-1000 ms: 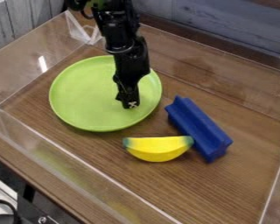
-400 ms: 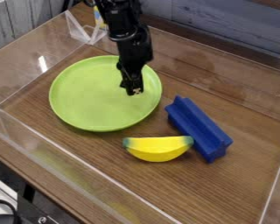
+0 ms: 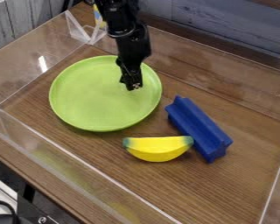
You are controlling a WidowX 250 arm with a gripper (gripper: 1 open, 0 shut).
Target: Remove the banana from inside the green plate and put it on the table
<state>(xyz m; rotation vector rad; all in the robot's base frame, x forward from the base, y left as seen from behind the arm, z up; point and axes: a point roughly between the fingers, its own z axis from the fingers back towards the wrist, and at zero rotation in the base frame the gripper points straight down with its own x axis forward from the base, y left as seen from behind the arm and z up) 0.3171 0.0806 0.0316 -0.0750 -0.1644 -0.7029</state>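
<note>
Nearest the camera, the clear acrylic wall (image 3: 60, 166) edges the brown wood-grain surface (image 3: 224, 188), glossy and streaked with reflections. Just behind that edge lies the small stubby yellow toy banana (image 3: 159, 149), crescent-shaped with dark greenish tips, its curved belly toward the camera. It rests on the bare wood, outside the plate and close to the plate's near rim without touching it. The banana's right tip sits just beside, perhaps touching, the near end of the blue ridged plastic block (image 3: 199, 128), which stretches diagonally away toward the upper left and lies flat on the wood to the right of the plate.

Farther back and to the left sits the large round lime-green plastic plate (image 3: 81, 96) with a shallow raised rim; nothing lies in it. Above its far right portion hangs the black robot arm, reaching down from the top of the frame, its pincer (image 3: 130, 85) pointing straight down with the tips clenched together and gripping nothing, well apart from the banana. Whether the tips touch the plate cannot be told
</note>
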